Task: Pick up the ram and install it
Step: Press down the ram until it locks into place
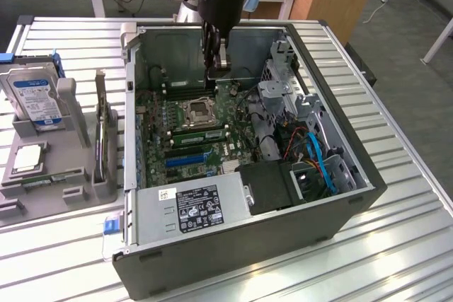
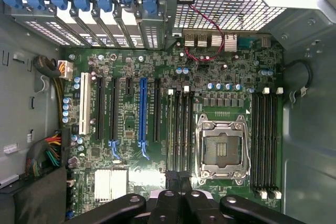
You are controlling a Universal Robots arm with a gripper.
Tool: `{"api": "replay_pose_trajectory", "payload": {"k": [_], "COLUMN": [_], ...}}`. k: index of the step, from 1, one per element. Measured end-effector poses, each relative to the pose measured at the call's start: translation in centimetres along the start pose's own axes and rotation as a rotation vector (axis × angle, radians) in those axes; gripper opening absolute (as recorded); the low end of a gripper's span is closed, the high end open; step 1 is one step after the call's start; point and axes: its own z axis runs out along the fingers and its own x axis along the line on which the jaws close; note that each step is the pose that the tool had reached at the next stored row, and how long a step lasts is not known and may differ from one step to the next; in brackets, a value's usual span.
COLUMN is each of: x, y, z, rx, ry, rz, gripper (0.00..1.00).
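The gripper (image 1: 216,66) stands inside the open computer case (image 1: 340,196), above the far part of the motherboard (image 1: 212,150), with its fingers (image 2: 172,178) pressed together. In the exterior view, the ram (image 1: 202,132) appears as a long green stick seated in a slot just beside the empty processor socket (image 1: 197,109), on the socket's near side, apart from the fingertips. The case rests on the desk (image 1: 396,245). A grey tray (image 1: 42,203) with a hard drive (image 1: 35,97) sits at the exterior view's left.
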Motion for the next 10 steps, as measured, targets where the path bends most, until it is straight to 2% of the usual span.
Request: {"api": "replay_pose_trajectory", "payload": {"k": [6, 10], "x": [0.00, 0.00], "y": [0.00, 0.00], "z": [0.00, 0.00], "rx": [0.0002, 0.0014], "ry": [-0.0005, -0.0023], "rz": [0.011, 0.061], "gripper": [0.10, 0.10]}}
